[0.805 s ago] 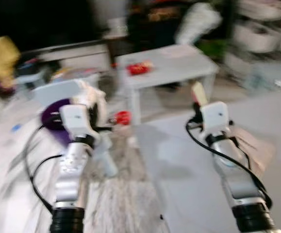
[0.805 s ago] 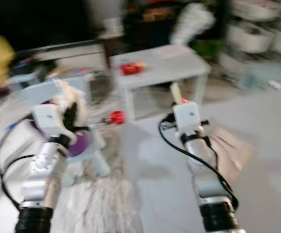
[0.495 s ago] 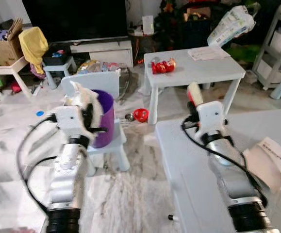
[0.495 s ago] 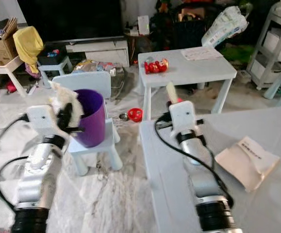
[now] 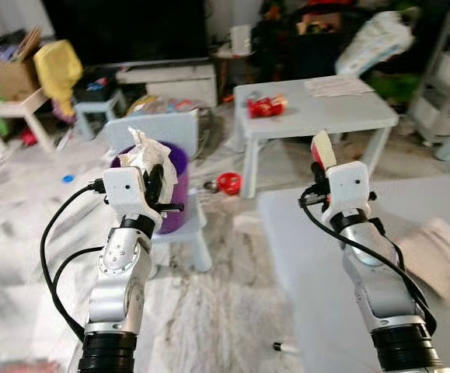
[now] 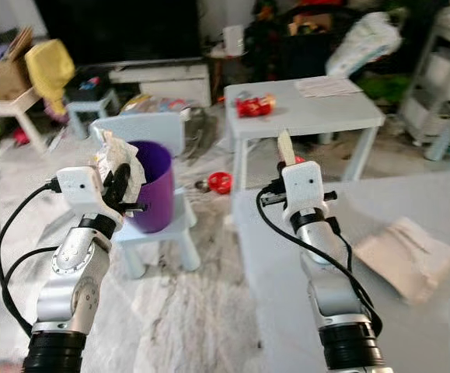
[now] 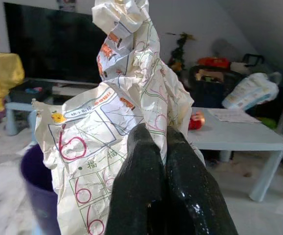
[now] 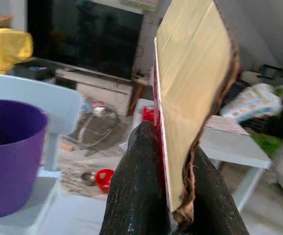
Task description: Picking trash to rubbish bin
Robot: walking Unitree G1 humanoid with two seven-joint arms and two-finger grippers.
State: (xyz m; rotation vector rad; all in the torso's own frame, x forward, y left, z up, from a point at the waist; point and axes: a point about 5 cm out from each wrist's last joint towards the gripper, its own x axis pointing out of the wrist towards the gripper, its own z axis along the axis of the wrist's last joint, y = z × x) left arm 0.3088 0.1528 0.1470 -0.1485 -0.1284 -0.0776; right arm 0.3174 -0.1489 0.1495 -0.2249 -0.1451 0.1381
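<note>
A purple bin (image 6: 153, 185) stands on a small pale blue chair (image 6: 159, 230) ahead and to my left. My left gripper (image 5: 153, 185) is raised just in front of the bin and is shut on a crumpled printed paper (image 7: 117, 98), which shows large between its black fingers (image 7: 146, 176). Over the edge of the grey table, my right gripper (image 6: 291, 159) is shut on a torn piece of cardboard (image 8: 192, 93) that stands upright, tan on one face and red at its edge.
A grey table (image 6: 442, 326) lies under my right arm with a folded paper (image 6: 406, 256) on it. Beyond it stands a small white table (image 5: 318, 113) with red packaging (image 5: 265, 105). A red lid (image 5: 225, 183) lies on the marbled floor. Clutter lines the TV wall.
The view has shifted and steadied as I moved. Both grippers keep their hold; the left one with the paper now stands closer in front of the purple bin.
</note>
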